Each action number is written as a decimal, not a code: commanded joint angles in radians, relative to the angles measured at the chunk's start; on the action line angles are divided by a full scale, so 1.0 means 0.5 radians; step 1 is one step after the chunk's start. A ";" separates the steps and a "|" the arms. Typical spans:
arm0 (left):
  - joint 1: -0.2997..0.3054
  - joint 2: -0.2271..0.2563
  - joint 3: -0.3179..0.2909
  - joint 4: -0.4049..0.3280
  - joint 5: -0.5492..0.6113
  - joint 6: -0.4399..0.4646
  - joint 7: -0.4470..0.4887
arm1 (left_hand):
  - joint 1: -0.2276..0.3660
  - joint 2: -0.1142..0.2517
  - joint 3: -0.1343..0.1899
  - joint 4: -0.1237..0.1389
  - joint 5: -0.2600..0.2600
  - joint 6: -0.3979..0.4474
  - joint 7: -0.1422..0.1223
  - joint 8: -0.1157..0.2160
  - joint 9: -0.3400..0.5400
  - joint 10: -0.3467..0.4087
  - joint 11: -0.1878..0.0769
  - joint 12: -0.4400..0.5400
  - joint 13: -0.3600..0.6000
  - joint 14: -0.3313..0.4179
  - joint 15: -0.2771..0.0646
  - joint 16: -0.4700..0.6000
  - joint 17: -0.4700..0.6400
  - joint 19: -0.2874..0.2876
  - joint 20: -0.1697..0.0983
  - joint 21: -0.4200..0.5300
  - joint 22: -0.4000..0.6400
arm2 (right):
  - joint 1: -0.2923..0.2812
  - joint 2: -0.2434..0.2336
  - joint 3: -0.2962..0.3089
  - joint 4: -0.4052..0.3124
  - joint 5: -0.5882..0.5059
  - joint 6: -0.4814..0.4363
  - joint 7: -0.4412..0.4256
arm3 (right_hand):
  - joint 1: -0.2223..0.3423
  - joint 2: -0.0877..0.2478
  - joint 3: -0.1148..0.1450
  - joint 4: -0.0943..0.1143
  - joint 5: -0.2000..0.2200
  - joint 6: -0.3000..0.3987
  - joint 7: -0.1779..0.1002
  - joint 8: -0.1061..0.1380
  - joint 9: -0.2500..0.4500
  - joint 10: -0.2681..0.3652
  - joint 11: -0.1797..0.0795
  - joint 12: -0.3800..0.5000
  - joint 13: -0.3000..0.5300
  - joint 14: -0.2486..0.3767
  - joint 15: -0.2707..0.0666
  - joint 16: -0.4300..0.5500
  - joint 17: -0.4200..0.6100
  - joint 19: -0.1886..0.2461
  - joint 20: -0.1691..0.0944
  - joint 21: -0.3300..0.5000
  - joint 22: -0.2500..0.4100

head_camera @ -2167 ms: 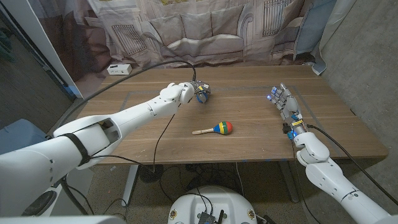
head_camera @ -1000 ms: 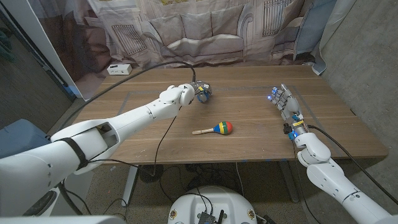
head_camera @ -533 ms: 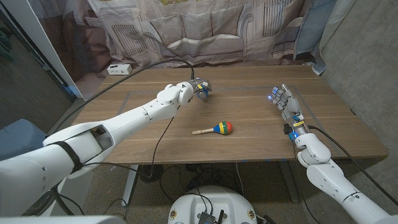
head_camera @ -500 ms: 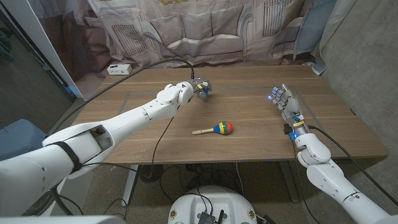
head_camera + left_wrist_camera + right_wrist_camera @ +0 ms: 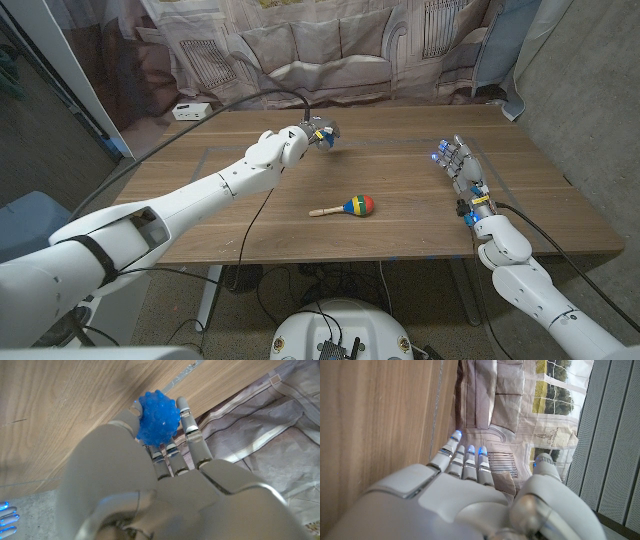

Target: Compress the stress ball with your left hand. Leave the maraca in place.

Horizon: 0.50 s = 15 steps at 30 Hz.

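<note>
Currently my left hand (image 5: 318, 131) grips the stress ball (image 5: 158, 419); I squeeze evenly, right hand (image 5: 458, 165) open, maraca (image 5: 346, 208) untouched.

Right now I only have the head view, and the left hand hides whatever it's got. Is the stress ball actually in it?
Observer: Yes. In the left wrist view the left hand holds the blue stress ball against its fingertips.
Operator: What is the ball's surface like?
Observer: Knobbly, covered in small bumps, and translucent blue.
Operator: Is my right hand holding anything?
Observer: No. In the right wrist view the right hand has its fingers straight, side by side, with nothing in them.
</note>
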 commanded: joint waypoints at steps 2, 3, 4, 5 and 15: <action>0.045 0.031 -0.062 -0.104 0.076 -0.001 -0.046 | -0.003 0.000 -0.001 -0.001 0.010 0.017 -0.005 -0.003 0.011 0.005 -0.004 -0.003 0.007 -0.014 0.003 -0.008 0.005 -0.008 0.002 0.001 0.009 | 0.020 0.012 -0.009 0.023 0.014 0.005 0.017 | 0.025 0.000 -0.004 0.000 -0.003 0.008 0.001 -0.003 0.006 0.015 0.000 -0.006 0.005 0.025 0.002 -0.006 0.005 0.000 0.010 0.006 0.007; 0.046 0.029 -0.064 -0.102 0.081 -0.002 -0.048 | 0.001 -0.004 -0.001 -0.005 0.011 0.018 -0.004 -0.003 0.011 0.009 -0.008 -0.002 0.008 -0.019 0.010 -0.011 0.005 -0.007 -0.003 0.001 0.009 | 0.023 0.009 -0.011 0.031 0.006 0.013 0.025 | 0.025 0.000 -0.004 0.000 -0.003 0.008 0.001 -0.003 0.006 0.015 0.000 -0.006 0.005 0.025 0.002 -0.006 0.005 -0.001 0.010 0.005 0.007; 0.047 0.028 -0.066 -0.100 0.085 -0.005 -0.048 | 0.001 -0.005 -0.002 -0.005 0.010 0.022 -0.001 -0.002 0.011 0.010 -0.001 -0.002 0.009 -0.019 0.012 -0.010 0.005 -0.004 -0.005 0.002 0.009 | 0.024 0.008 -0.012 0.030 0.004 0.012 0.025 | 0.026 0.000 -0.004 0.000 -0.003 0.007 0.001 -0.003 0.006 0.015 0.000 -0.006 0.005 0.025 0.003 -0.006 0.005 0.000 0.010 0.006 0.007; 0.048 0.026 -0.068 -0.098 0.086 -0.011 -0.047 | 0.006 -0.004 -0.001 -0.007 0.011 0.031 0.003 0.001 0.011 0.013 -0.003 -0.001 0.010 -0.017 0.014 -0.009 0.005 0.006 -0.009 0.006 0.009 | 0.023 0.009 -0.010 0.026 0.008 0.009 0.019 | 0.026 0.000 -0.004 0.000 -0.003 0.008 0.000 -0.003 0.006 0.014 -0.002 -0.007 0.005 0.025 0.001 -0.007 0.005 0.000 0.010 0.006 0.007; 0.058 0.006 -0.060 -0.097 0.185 0.007 -0.044 | 0.078 0.016 0.044 -0.024 0.020 0.211 0.001 0.055 0.015 0.180 0.073 0.052 0.035 0.154 -0.021 0.032 -0.004 0.118 -0.102 0.062 0.018 | 0.028 0.004 -0.010 0.023 0.006 0.004 0.019 | 0.027 0.000 -0.005 0.000 -0.003 0.007 -0.001 -0.004 0.006 0.016 0.000 -0.007 0.006 0.027 0.000 -0.006 0.005 0.000 0.010 0.006 0.007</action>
